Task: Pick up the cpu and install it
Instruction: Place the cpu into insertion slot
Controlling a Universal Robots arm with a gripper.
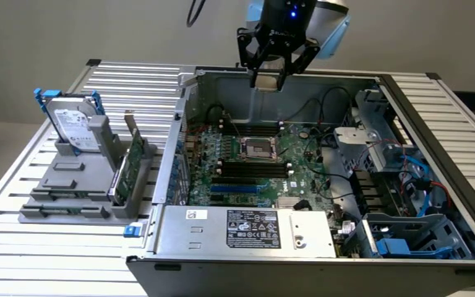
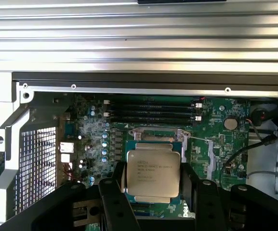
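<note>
Tool [image 1: 269,82] high above open computer case [image 1: 303,278], jaws wide, clamped on cpu [image 2: 153,174]; cpu seemingly hangs over motherboard socket [image 1: 260,148].

One cpu [image 2: 153,173] edge behind the fingers [image 2: 113,204] (its lettering unreadable), arm [image 1: 324,18] cropped at the edge

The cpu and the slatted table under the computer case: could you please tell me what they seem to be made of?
The cpu: a silvery-grey metal lid with a dull satin sheen and printed lettering, on a teal rim that may be laminate board. The slatted table: probably aluminium, given its bright, brushed-looking ribbed slats.
</note>
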